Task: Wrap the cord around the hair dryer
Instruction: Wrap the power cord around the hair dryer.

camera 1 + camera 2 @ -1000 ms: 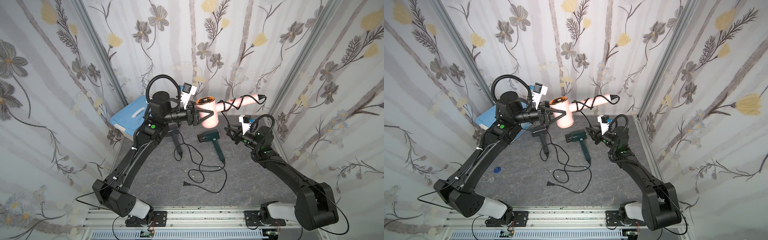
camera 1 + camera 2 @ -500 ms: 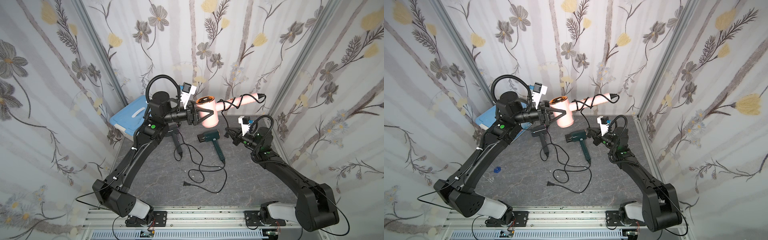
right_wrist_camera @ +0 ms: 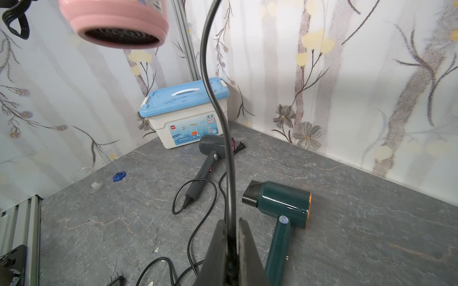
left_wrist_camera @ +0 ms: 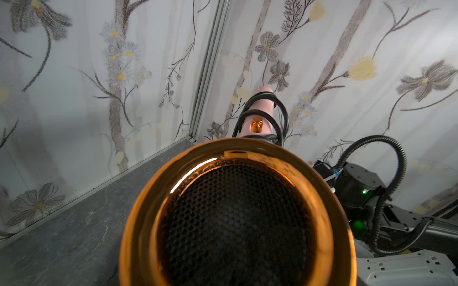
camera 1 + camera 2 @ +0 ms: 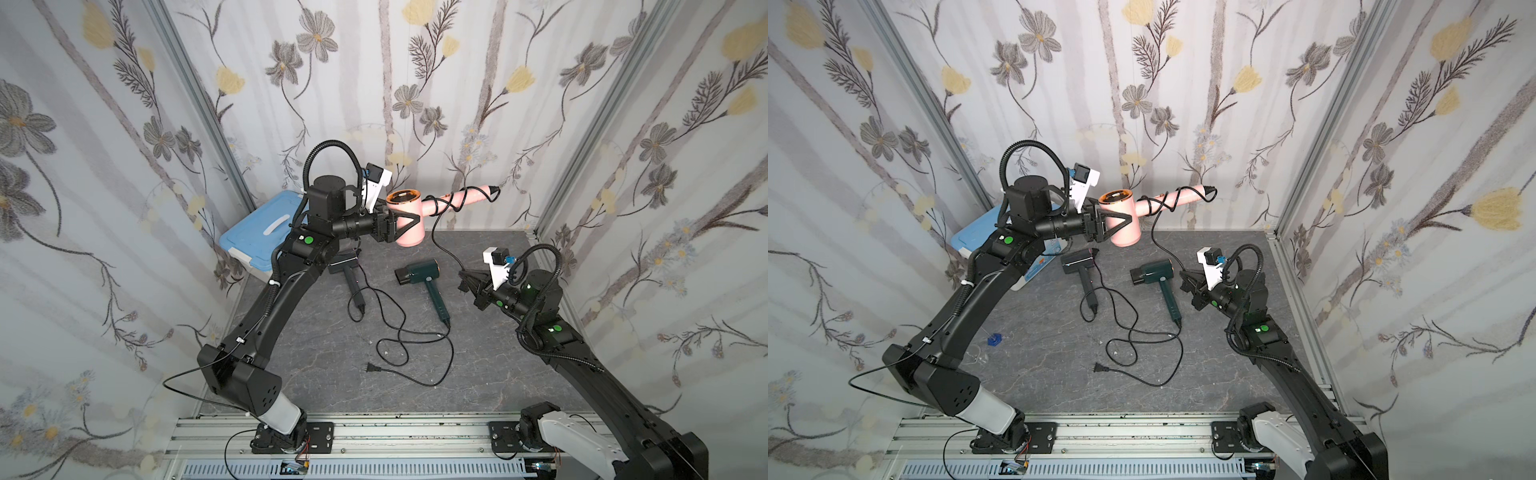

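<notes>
Blue-lidded box closed, contents hidden; left jaws clamp pink hair dryer; right jaws pinch cord.

**A:** What do the arms look like?

**B:** The left arm and right arm are both matte black, with boxy links and rounded joints. Each ends in a pale grey sleeve on a black base plate with screws, at the tabletop's front edge.

**A:** Any markings?

**B:** Green dots on the upper links, and a few small holes in the left shoulder housing.

**A:** Cables?

**B:** A ribbed black hose loops over each wrist. A thin black wire hangs by the left shoulder. White camera brackets carry blue plugs.

**A:** And the left gripper?

**B:** Its fingers are black, triangular struts.
</notes>
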Action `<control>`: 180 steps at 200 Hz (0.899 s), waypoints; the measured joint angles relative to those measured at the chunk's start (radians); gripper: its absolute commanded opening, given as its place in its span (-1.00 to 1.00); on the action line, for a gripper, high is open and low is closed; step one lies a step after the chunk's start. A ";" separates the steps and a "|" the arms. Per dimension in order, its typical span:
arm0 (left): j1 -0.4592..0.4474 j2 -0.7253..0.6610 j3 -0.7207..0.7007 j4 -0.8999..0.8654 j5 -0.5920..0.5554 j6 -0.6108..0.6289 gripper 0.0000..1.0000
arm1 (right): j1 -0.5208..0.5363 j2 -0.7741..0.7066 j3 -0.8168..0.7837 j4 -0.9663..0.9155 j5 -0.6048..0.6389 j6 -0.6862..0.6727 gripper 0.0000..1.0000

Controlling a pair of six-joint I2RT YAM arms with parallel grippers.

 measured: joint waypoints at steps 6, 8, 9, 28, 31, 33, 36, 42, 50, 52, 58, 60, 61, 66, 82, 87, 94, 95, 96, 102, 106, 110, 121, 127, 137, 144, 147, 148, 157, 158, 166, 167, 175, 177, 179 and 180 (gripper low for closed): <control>0.001 0.009 0.011 -0.039 -0.003 0.034 -1.00 | 0.007 -0.022 0.020 -0.049 0.013 -0.018 -1.00; 0.001 0.013 0.015 -0.054 -0.004 0.046 -1.00 | 0.009 -0.029 0.027 -0.067 0.016 -0.023 -1.00; 0.001 0.013 0.016 -0.060 -0.004 0.050 -1.00 | 0.011 -0.034 0.032 -0.080 0.019 -0.027 -1.00; 0.002 0.045 0.051 -0.194 -0.017 0.146 -1.00 | 0.034 -0.090 0.103 -0.240 0.073 -0.080 -1.00; 0.002 0.049 0.055 -0.210 -0.019 0.159 -1.00 | 0.037 -0.097 0.113 -0.262 0.081 -0.087 -1.00; 0.002 0.051 0.056 -0.222 -0.022 0.168 -1.00 | 0.039 -0.101 0.121 -0.276 0.087 -0.092 -1.00; 0.002 0.055 0.059 -0.240 -0.025 0.182 -1.00 | 0.042 -0.109 0.134 -0.302 0.095 -0.099 -1.00; 0.001 0.060 0.060 -0.268 -0.029 0.206 -1.00 | 0.045 -0.121 0.156 -0.343 0.109 -0.111 -1.00; -0.002 0.066 0.060 -0.306 -0.035 0.234 -1.00 | 0.050 -0.134 0.189 -0.397 0.130 -0.128 -1.00; -0.002 0.067 0.060 -0.316 -0.036 0.241 -1.00 | 0.052 -0.136 0.197 -0.410 0.136 -0.132 -1.00; -0.006 0.070 0.059 -0.336 -0.040 0.258 -1.00 | 0.056 -0.141 0.225 -0.447 0.154 -0.145 -1.00; -0.007 0.071 0.059 -0.343 -0.042 0.264 -1.00 | 0.058 -0.141 0.236 -0.459 0.160 -0.148 -1.00; -0.008 0.071 0.059 -0.348 -0.043 0.268 -1.00 | 0.059 -0.141 0.240 -0.463 0.162 -0.149 -1.00; -0.013 0.074 0.058 -0.360 -0.048 0.282 -1.00 | 0.062 -0.140 0.265 -0.492 0.172 -0.160 -1.00; -0.039 0.078 0.048 -0.398 -0.054 0.328 -1.00 | 0.073 -0.117 0.363 -0.576 0.199 -0.200 -1.00; -0.047 0.078 0.042 -0.406 -0.055 0.338 -1.00 | 0.077 -0.105 0.393 -0.595 0.207 -0.212 -1.00; -0.063 0.078 0.032 -0.417 -0.055 0.359 -1.00 | 0.081 -0.086 0.435 -0.623 0.220 -0.230 -1.00; -0.065 0.078 0.031 -0.418 -0.055 0.361 -1.00 | 0.082 -0.082 0.443 -0.628 0.222 -0.234 -1.00; -0.067 0.078 0.029 -0.418 -0.055 0.363 -1.00 | 0.082 -0.079 0.446 -0.630 0.224 -0.235 -1.00; -0.082 0.078 0.021 -0.428 -0.057 0.380 -1.00 | 0.085 -0.061 0.480 -0.649 0.237 -0.253 -1.00; -0.092 0.078 0.017 -0.436 -0.059 0.390 -1.00 | 0.086 -0.050 0.502 -0.664 0.247 -0.264 -1.00; -0.103 0.078 0.014 -0.448 -0.063 0.404 -1.00 | 0.087 -0.037 0.525 -0.678 0.257 -0.277 -1.00; -0.132 0.078 0.011 -0.481 -0.068 0.437 -1.00 | 0.090 0.001 0.579 -0.708 0.286 -0.309 -1.00; -0.148 0.078 0.010 -0.491 -0.071 0.454 -1.00 | 0.090 0.017 0.605 -0.723 0.304 -0.327 -1.00; -0.172 0.074 0.000 -0.498 -0.078 0.477 -1.00 | 0.090 0.040 0.644 -0.740 0.335 -0.355 -1.00; -0.188 0.068 -0.013 -0.502 -0.083 0.490 -1.00 | 0.090 0.056 0.669 -0.748 0.354 -0.374 -1.00; -0.197 0.064 -0.021 -0.505 -0.085 0.495 -1.00 | 0.090 0.062 0.678 -0.750 0.361 -0.381 -1.00; -0.198 0.064 -0.023 -0.505 -0.085 0.496 -1.00 | 0.089 0.065 0.682 -0.752 0.365 -0.385 -1.00; -0.219 0.050 -0.049 -0.506 -0.087 0.508 -1.00 | 0.087 0.088 0.707 -0.759 0.383 -0.407 -1.00; -0.222 0.047 -0.053 -0.505 -0.087 0.509 -1.00 | 0.086 0.092 0.711 -0.760 0.385 -0.410 -1.00; -0.241 0.033 -0.076 -0.503 -0.089 0.514 -1.00 | 0.079 0.114 0.730 -0.760 0.394 -0.425 -1.00; -0.246 0.031 -0.080 -0.503 -0.089 0.515 -1.00 | 0.077 0.119 0.734 -0.760 0.395 -0.427 -1.00; -0.269 0.018 -0.100 -0.500 -0.090 0.519 -1.00 | 0.066 0.143 0.749 -0.760 0.393 -0.439 -1.00; -0.275 0.015 -0.105 -0.499 -0.090 0.521 -1.00 | 0.063 0.147 0.752 -0.760 0.391 -0.441 -1.00; -0.280 0.012 -0.110 -0.499 -0.090 0.523 -1.00 | 0.059 0.153 0.755 -0.760 0.391 -0.445 -1.00; -0.283 0.011 -0.111 -0.499 -0.090 0.523 -1.00 | 0.056 0.157 0.756 -0.760 0.391 -0.447 -1.00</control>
